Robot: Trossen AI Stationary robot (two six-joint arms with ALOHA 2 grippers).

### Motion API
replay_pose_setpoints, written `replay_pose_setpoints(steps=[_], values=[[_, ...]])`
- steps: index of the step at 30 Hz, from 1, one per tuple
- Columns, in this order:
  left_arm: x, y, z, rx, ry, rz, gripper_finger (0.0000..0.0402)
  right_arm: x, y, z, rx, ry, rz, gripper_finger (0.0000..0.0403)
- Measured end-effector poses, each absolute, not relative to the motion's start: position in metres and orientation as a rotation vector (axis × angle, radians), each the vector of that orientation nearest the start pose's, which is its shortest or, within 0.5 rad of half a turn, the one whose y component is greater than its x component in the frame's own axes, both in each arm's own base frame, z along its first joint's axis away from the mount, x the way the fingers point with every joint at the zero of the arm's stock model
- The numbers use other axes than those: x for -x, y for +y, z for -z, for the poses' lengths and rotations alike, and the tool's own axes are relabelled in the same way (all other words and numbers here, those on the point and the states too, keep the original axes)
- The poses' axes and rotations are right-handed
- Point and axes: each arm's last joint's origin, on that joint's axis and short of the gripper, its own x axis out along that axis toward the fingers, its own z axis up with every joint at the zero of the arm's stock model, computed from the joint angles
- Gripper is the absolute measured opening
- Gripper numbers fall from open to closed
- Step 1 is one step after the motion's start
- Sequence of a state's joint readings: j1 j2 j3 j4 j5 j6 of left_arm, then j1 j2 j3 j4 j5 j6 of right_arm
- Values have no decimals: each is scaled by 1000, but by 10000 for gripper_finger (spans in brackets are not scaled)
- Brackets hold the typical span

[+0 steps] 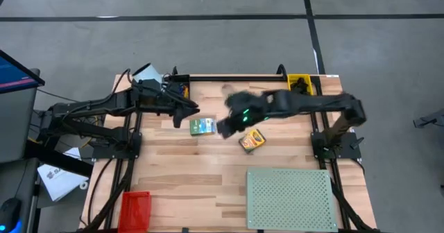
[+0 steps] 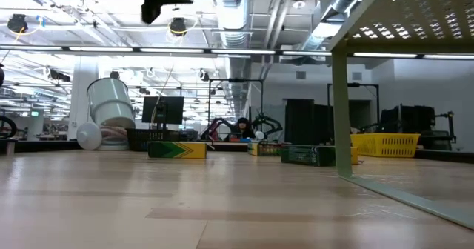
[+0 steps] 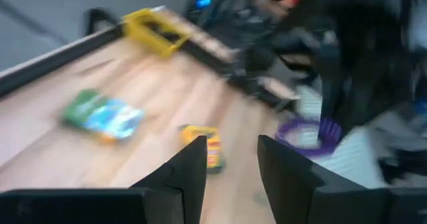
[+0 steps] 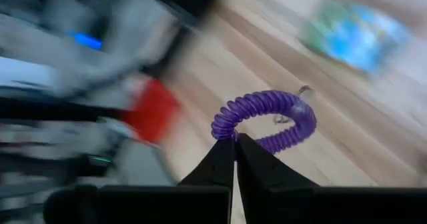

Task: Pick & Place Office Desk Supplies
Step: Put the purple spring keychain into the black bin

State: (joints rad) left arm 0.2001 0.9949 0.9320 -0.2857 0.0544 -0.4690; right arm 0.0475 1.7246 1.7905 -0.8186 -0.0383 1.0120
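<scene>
A purple coiled ring [image 4: 267, 117] sits in my shut right gripper [image 4: 235, 144], above the table's middle [image 1: 227, 126], and shows in the left wrist view [image 3: 303, 134] too. My left gripper [image 3: 230, 164] is open and holds nothing; it hovers left of the middle [image 1: 189, 109]. A green box [image 1: 202, 127] lies flat on the wood between the two grippers. The yellow-orange crayon box [image 1: 252, 141] lies flat just right of it. Both boxes also show in the low view: crayon box [image 2: 178, 150], green box [image 2: 307, 155]. My right gripper pinches the purple coiled ring between its two fingertips at one spot on the loop [image 4: 229, 126]. The rest of the loop stands out beyond the fingertips. The ring is lifted clear of the table.
A pale green perforated board [image 1: 291, 198] stands over the near right part of the table, on a leg [image 2: 339, 115]. A red bin [image 1: 135, 209] sits at the near left corner and a yellow bin [image 1: 300, 84] at the far right. A white cylinder [image 2: 111, 108] stands far left.
</scene>
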Motion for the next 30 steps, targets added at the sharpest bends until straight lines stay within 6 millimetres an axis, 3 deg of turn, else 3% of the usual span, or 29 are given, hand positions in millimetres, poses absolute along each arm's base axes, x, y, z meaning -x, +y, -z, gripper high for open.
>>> replay_pose_setpoints(steps=[3, 9, 18, 21, 30], values=[[-217, 37, -342, 505, 243, -137, 139, -355, 12, -409, -963, 563, 211, 1], [-234, 33, -360, 540, 28, -34, 179, -341, 13, -436, -917, 429, 111, 1], [-270, 35, -344, 640, -13, -13, 223, -345, 19, -449, -887, 340, -60, 0], [-279, 33, -345, 642, -67, 68, 227, -345, 20, -449, -874, 350, -74, 0], [-282, 31, -347, 612, -55, 287, 227, -339, 24, -464, -861, 284, -202, 0]])
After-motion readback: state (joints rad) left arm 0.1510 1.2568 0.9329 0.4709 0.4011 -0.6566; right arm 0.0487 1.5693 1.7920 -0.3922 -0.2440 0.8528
